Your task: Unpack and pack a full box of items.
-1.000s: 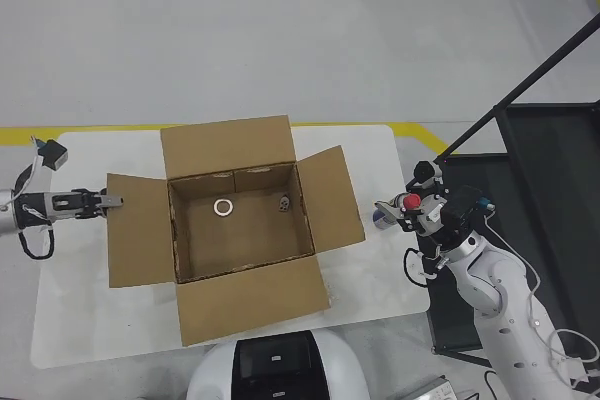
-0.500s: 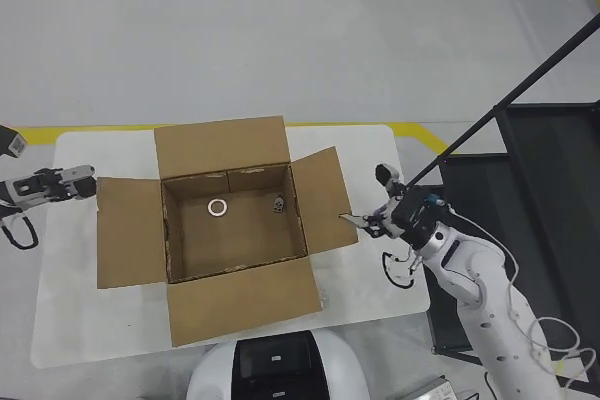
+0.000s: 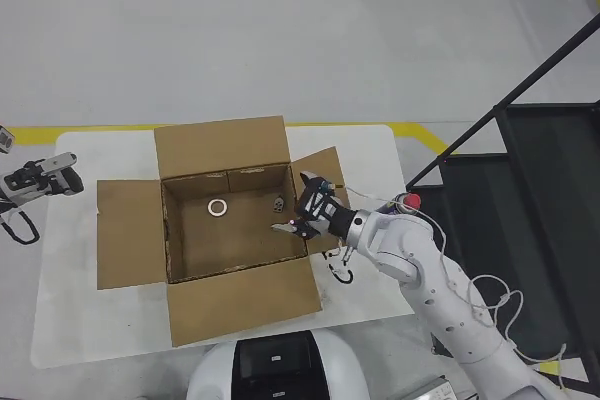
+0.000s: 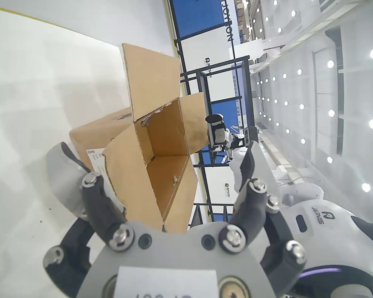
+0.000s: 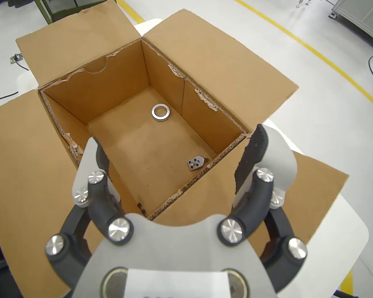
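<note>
1. Far left, off the table's edge: we find the left gripper [image 3: 68,172] [image 4: 157,159] pointing toward the box. Its fingers [image 4: 65,169] are spread wide with nothing between them, and it stands well apart from the cardboard.
2. The white table [image 3: 80,300] carries the box.
3. The cardboard box [image 3: 130,235] [image 4: 155,72] [image 5: 205,51] sits mid-table, upright, with all four flaps folded outward.
4. Inside on the box floor, near the far wall, a metal ring [image 3: 218,207] [image 5: 161,112] lies flat.
5. To the ring's right, in the far right corner and well apart from it, lies a small metal piece with holes [image 3: 279,205] [image 5: 195,162].
6. The right gripper [image 3: 293,207] [image 5: 175,139] hangs over the box's right wall, pointing nearly level to the left. Its fingers [image 5: 255,153] are parted and hold nothing.
7. At the right, beside the table, stands a black metal frame [image 3: 540,180].
</note>
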Robot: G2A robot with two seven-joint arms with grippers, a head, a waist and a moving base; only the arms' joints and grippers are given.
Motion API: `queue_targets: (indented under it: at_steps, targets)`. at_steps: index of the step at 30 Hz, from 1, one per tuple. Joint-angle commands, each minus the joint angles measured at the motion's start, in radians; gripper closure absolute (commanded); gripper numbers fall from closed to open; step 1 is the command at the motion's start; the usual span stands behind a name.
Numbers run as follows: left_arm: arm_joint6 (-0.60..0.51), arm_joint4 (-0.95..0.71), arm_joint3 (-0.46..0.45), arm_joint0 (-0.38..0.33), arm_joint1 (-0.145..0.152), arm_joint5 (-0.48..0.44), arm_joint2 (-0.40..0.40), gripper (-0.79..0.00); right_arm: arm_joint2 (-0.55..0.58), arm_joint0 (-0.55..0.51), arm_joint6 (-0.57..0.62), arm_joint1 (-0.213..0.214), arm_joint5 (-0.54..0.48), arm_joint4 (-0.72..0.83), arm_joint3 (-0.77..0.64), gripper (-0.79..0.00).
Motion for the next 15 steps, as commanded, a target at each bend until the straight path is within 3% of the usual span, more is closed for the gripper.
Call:
queue_targets:
  at_steps: [1,4,15]
  targets:
    - [0.000,0.000,0.000,0.000,0.000,0.000,0.000,-0.785,-0.036,0.027,0.044,-0.009,0.060,0.011,0.008,-0.785]
    - [0.000,0.000,0.000,0.000,0.000,0.000,0.000,-0.785,-0.076,0.076,0.106,-0.023,0.103,0.061,0.037,-0.785]
    - [0.000,0.000,0.000,0.000,0.000,0.000,0.000,-0.785,-0.076,0.076,0.106,-0.023,0.103,0.061,0.037,-0.785]
